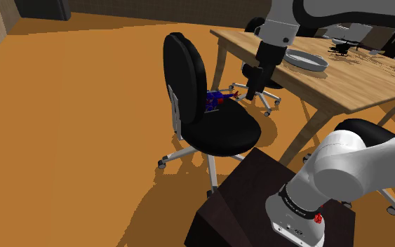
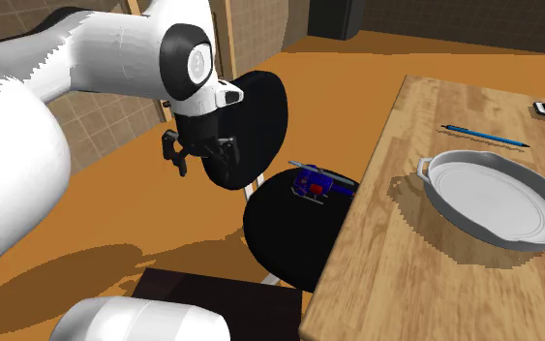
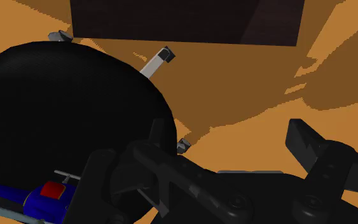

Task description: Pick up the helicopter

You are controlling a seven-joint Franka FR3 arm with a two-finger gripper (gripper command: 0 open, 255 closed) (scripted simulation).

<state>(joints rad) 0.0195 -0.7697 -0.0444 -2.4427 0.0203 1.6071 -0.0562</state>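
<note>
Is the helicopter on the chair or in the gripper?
On the chair: the helicopter lies on the black seat, open gripper apart from it.

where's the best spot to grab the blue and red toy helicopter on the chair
The blue and red toy helicopter sits on the black office chair seat beside the backrest, which crowds a sideways approach. So probably pinch its blue body across the narrow width, fingers coming straight down; rotor and tail look too thin.
</note>
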